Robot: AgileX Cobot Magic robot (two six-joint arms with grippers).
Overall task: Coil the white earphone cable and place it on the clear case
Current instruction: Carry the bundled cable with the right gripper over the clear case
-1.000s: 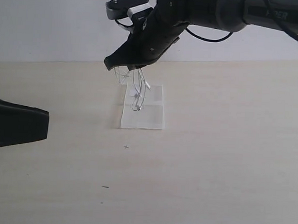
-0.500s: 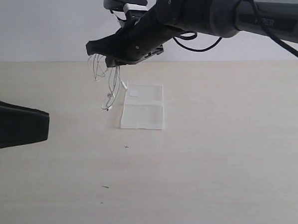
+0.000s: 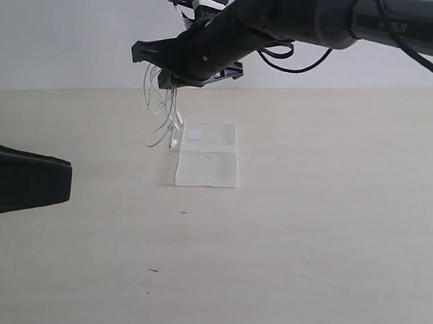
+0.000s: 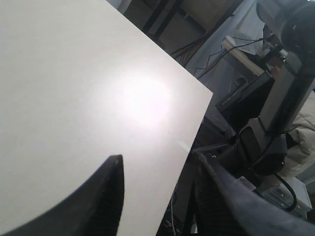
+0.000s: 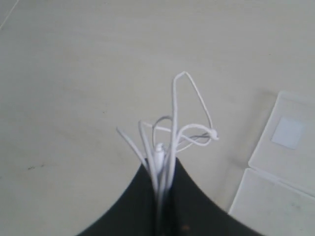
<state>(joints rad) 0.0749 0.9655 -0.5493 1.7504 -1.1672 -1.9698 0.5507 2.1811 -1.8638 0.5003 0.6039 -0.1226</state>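
The white earphone cable (image 3: 161,105) hangs in loose loops from my right gripper (image 3: 153,57), which is shut on the bunched strands. It dangles above the table just left of the clear case (image 3: 208,154). The case lies flat and open on the table with nothing on it. In the right wrist view, several cable (image 5: 182,123) loops and an earbud stick out past the shut gripper (image 5: 160,169), with the clear case (image 5: 280,162) off to one side. My left gripper (image 4: 157,162) is open over the bare table near its edge, with nothing between its fingers (image 4: 110,196).
A dark part of the left arm (image 3: 26,185) juts in at the left edge of the exterior view. The pale wooden table (image 3: 307,232) carries only a few tiny specks. Beyond the table edge (image 4: 192,128), the left wrist view shows equipment and cables.
My right gripper has swung left and tilted, carrying the cable from over the case to the case's left side. The left gripper has not moved.
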